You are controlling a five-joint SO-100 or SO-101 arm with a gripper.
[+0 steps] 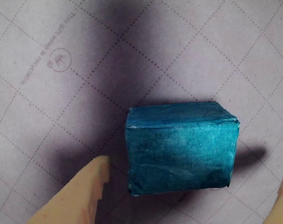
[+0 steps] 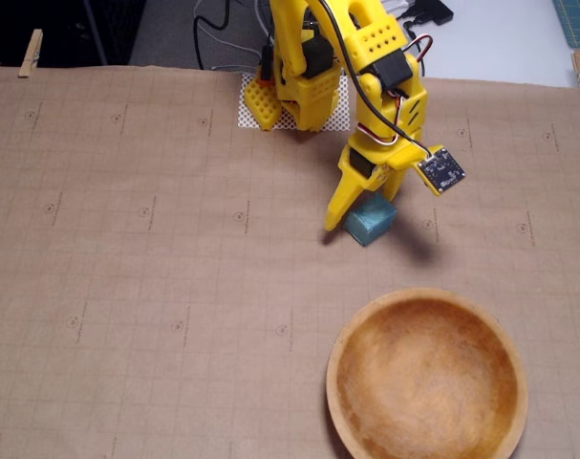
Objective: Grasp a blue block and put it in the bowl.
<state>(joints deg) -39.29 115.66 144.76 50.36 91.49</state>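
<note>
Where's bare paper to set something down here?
Fixed view: the whole stretch left of the bowl and gripper is bare, as is the strip along the right edge. Crowded around the blue block, straddled by the gripper, and the arm base.

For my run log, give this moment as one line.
gripper: open, straddling blue block | block: on paper, not lifted | bowl: empty
</note>
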